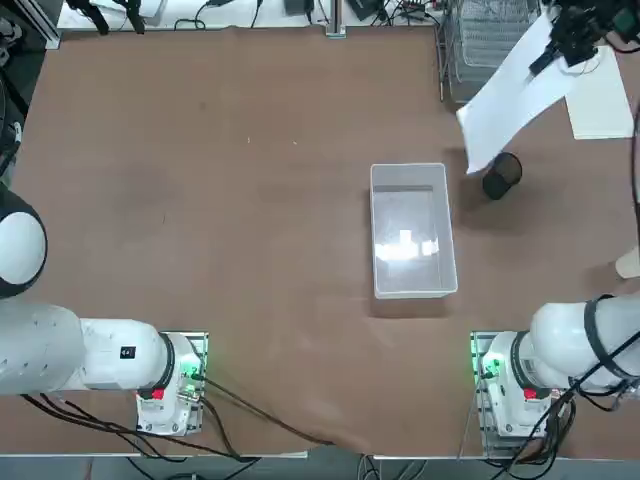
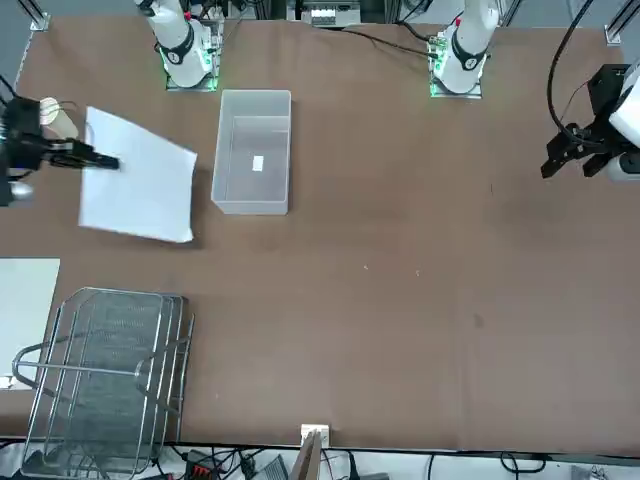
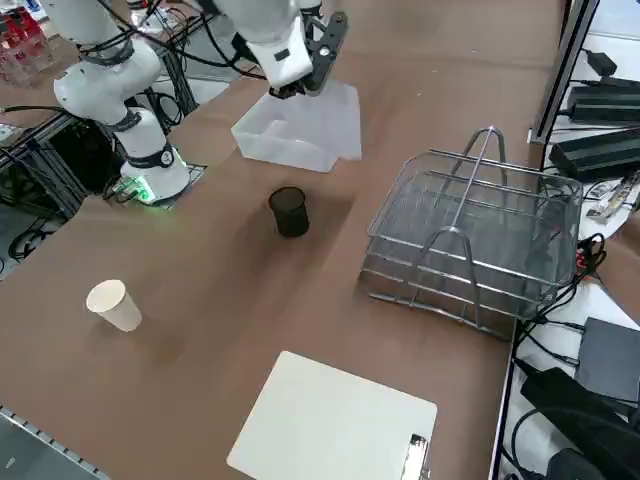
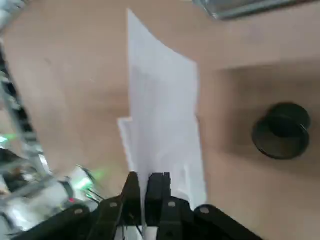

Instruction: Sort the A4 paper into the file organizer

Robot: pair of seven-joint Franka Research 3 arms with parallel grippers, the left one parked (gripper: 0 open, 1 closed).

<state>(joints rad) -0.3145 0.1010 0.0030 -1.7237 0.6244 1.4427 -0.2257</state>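
Top view: right end effector grips the paper, its edge near the black cup.

There are one paper sheet, one clear bin, one wire-mesh rack, one clipboard and two cups.

a brown tabletop (pale metal framing along its edge).

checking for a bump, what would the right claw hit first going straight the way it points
Past the paper it grips, the right claw would probably meet the tabletop first, though depth is unclear.
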